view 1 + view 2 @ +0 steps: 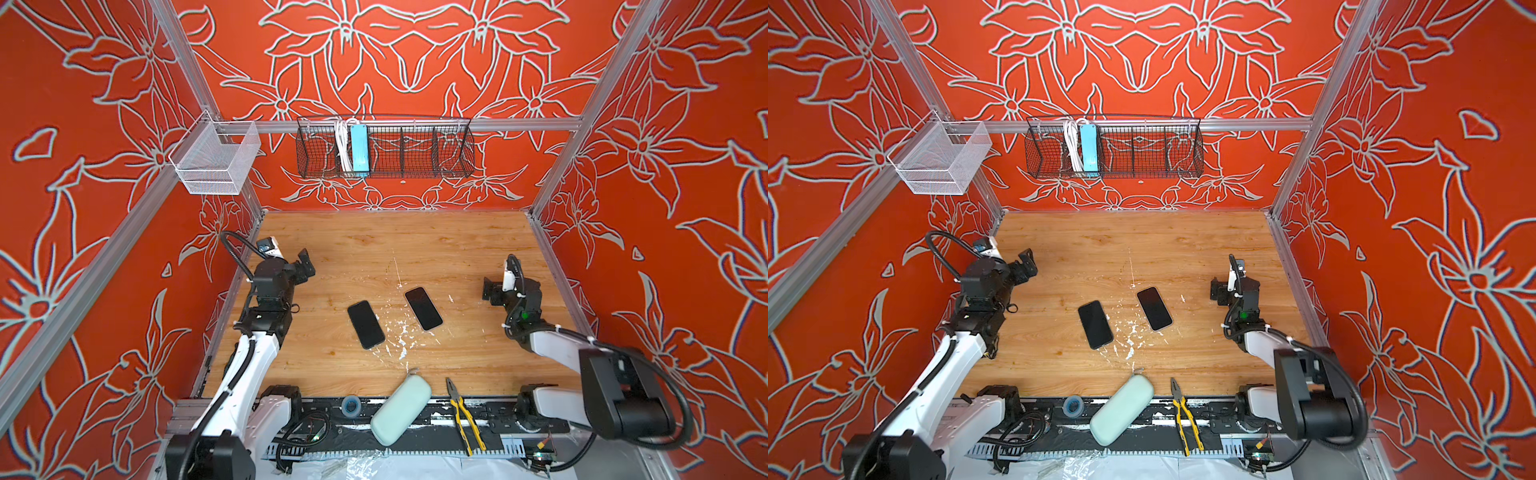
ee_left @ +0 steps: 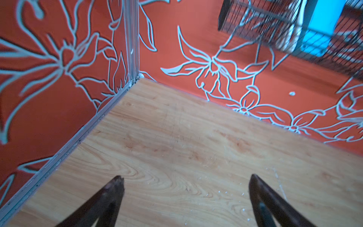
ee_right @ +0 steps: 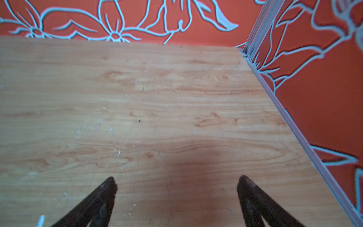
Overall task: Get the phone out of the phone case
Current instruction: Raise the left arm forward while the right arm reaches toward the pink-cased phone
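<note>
Black slabs: two flat, glossy black rectangles lie mid-table, the left slab and the right slab, near each other but apart and tilted alike. Which is the phone and which the case I cannot tell.
Surface: light wood-grain tabletop, with white flecks scattered between and in front of the slabs.
Left side: left gripper hangs over bare wood near the wall, jaws spread wide and empty, well apart from both slabs.
Right side: right gripper is likewise wide and empty, well apart from the right slab.
Front edge: pale mint-green oblong pouch, yellow-handled pliers, blue tape roll.
Back wall: black wire basket holding a light-blue power strip.
</note>
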`<state>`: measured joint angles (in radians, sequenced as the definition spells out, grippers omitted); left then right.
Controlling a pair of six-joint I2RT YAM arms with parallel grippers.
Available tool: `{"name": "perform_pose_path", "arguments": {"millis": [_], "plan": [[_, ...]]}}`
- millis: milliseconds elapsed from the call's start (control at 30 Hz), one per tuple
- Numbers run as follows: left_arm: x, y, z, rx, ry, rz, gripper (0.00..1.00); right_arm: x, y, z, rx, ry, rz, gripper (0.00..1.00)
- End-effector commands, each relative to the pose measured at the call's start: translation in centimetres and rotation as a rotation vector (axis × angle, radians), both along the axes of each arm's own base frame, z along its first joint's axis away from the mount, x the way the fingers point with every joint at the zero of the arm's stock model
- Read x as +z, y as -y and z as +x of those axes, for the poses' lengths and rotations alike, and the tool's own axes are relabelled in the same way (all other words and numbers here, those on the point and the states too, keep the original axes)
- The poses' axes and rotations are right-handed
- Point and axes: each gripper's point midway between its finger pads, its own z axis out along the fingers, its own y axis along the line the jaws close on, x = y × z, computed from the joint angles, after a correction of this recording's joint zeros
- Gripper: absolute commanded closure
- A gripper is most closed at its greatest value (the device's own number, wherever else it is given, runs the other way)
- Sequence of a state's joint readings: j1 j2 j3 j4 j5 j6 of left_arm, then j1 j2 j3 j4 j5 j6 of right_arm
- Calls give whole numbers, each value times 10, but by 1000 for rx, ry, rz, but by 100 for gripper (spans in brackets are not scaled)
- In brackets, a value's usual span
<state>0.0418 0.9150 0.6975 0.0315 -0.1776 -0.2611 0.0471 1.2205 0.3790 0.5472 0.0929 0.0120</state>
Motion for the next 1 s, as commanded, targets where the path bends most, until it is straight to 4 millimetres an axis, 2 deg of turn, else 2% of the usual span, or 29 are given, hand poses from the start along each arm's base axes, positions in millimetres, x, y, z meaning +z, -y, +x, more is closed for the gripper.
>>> {"name": "perform_pose_path", "arguments": {"millis": [0,100,233,267,333,433,600,700,800,867,967], "plan": [[-8,-1,-21,55,-93,-125,3,20,13,-12,-105,-41,64,3],[3,5,-29,50,-105,-197,3,37,10,-21,-109,-27,120,2],[20,19,-28,-34,-146,-202,3,51,7,-30,-92,-53,134,5],[24,22,-27,-58,-165,-189,3,56,4,-31,-75,-64,134,7],[31,25,-25,-75,-216,-181,3,63,-1,-34,-53,-88,149,3],[34,31,-9,-110,-315,-190,3,71,-10,-35,-20,-124,195,2],[25,48,18,-123,-434,-306,3,80,-9,-39,-23,-144,186,2],[31,69,33,-160,-471,-215,3,84,-13,-43,0,-176,171,2],[32,90,41,-198,-484,-97,3,79,-18,-48,11,-231,181,2],[22,100,43,-229,-476,-127,3,78,-19,-50,-1,-229,200,2],[1,119,43,-317,-484,-192,3,78,-34,-48,39,-221,249,2]]}}
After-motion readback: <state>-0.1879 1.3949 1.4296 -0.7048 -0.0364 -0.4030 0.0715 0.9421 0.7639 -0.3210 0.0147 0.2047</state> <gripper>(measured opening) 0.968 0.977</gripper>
